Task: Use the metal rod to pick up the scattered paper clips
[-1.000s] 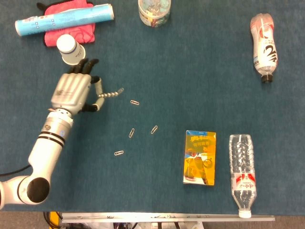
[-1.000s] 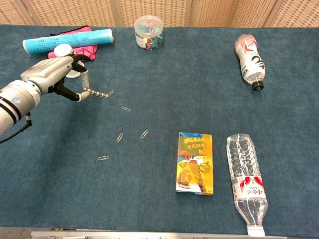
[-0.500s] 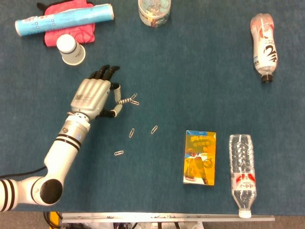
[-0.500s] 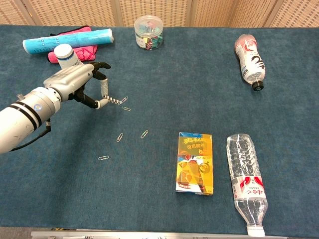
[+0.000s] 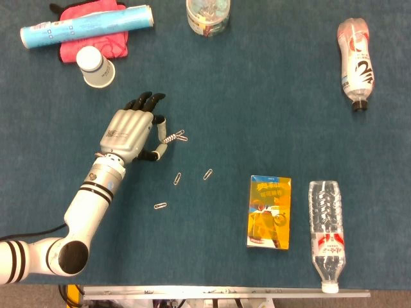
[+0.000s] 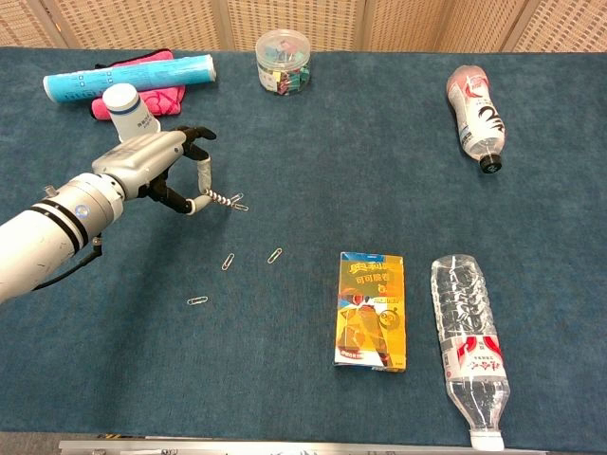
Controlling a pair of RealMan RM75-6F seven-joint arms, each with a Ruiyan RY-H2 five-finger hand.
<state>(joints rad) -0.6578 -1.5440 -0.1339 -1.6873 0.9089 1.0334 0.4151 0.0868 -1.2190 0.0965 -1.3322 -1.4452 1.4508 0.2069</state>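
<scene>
My left hand (image 5: 131, 131) (image 6: 161, 169) pinches a short ridged metal rod (image 5: 168, 137) (image 6: 217, 198) that points right. Two paper clips are at the rod's tip. Three more paper clips lie loose on the blue cloth below it: one (image 5: 177, 179) (image 6: 229, 261), another (image 5: 208, 174) (image 6: 275, 255) to its right, and a third (image 5: 160, 206) (image 6: 197, 300) nearer the front. My right hand shows in neither view.
A paper cup (image 5: 95, 67), a blue tube (image 5: 86, 25) on a pink cloth (image 5: 96, 42), and a clip jar (image 5: 207, 15) sit at the back. A yellow box (image 5: 269, 212) and clear bottle (image 5: 326, 234) lie front right; another bottle (image 5: 355, 61) back right.
My left hand moved right and toward the front with the rod. The rod's tip reached the uppermost clip, which now clings to it and has shifted slightly.
</scene>
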